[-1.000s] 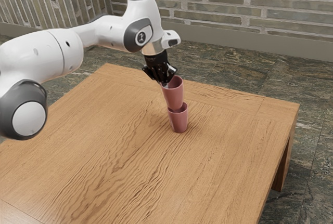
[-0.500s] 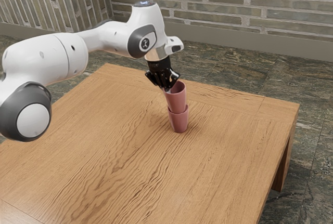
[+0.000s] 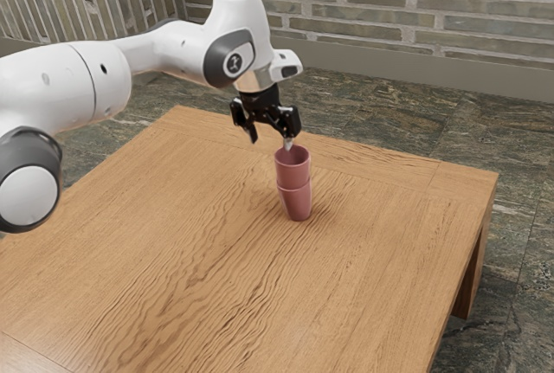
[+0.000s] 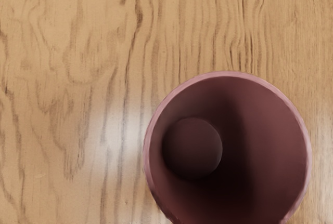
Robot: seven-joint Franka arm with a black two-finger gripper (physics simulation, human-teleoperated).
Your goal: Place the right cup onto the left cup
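With the gripper (image 3: 271, 141) above the lower cup (image 3: 298, 205), 2 fingers spread wide and gripping nothing, treat the upper cup (image 3: 293, 170), nested in the lower cup, as probably light and stiff; grasp its rim wall if adjustment is required.

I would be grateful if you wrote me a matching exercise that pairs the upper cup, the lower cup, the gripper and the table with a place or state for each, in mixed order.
Column one
1. Upper cup
2. Gripper
3. Table
4. Lower cup

Column two
A. Stands directly on a wood-grained top
B. Sits in the mouth of another cup
C. Carries the whole stack
D. Has its fingers spread apart, with nothing between them

Right pairs: 1-B; 2-D; 3-C; 4-A
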